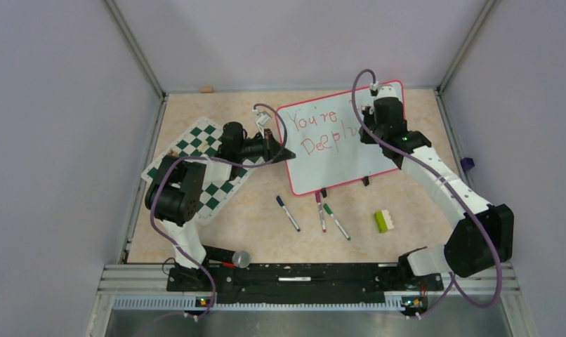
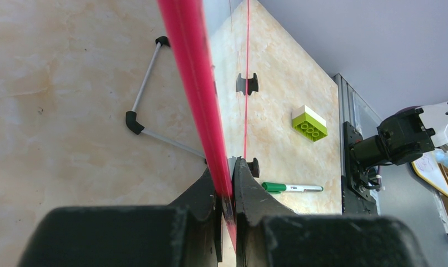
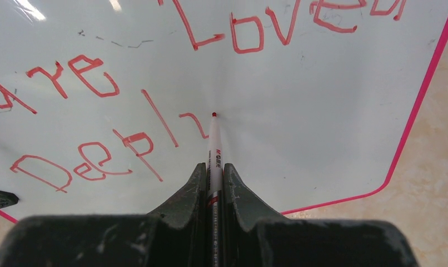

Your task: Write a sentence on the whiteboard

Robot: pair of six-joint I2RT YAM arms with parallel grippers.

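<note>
The right gripper (image 3: 213, 179) is clenched on a slim white marker (image 3: 214, 146) that runs straight out between its fingers. The marker's red tip meets the whiteboard (image 3: 310, 111) just ahead of the jaws. Immediately left of the tip is the last short red stroke of a handwritten second line that begins "De" and goes on with "pl". Farther ahead of the jaws, the line above reads "Loved", with the end of "You're" off to the left. The board's red-pink frame curves around a rounded corner to the right of the jaws, with the pale marbled table (image 1: 252, 232) beyond it.

The left gripper (image 2: 226, 186) is clamped on the board's thin red-pink edge, one finger on each face, and the frame runs straight ahead from the pinch. Just right of the jaws sits a small black foot (image 2: 254, 166) of the board, and a second one lies farther ahead. Left of the jaws, a thin grey wire stand (image 2: 147, 92) with black corner pieces rests on the table. To the right lies a green-capped marker (image 2: 291, 188), and beyond it a lime and white toy brick (image 2: 309, 123).

From overhead, the whiteboard stands propped at the middle back of the table, between the two grippers. A blue-capped marker (image 1: 288, 213) and a dark red-capped marker (image 1: 320, 211) lie in front of it. A green and white chess mat (image 1: 203, 140) lies under the left arm.
</note>
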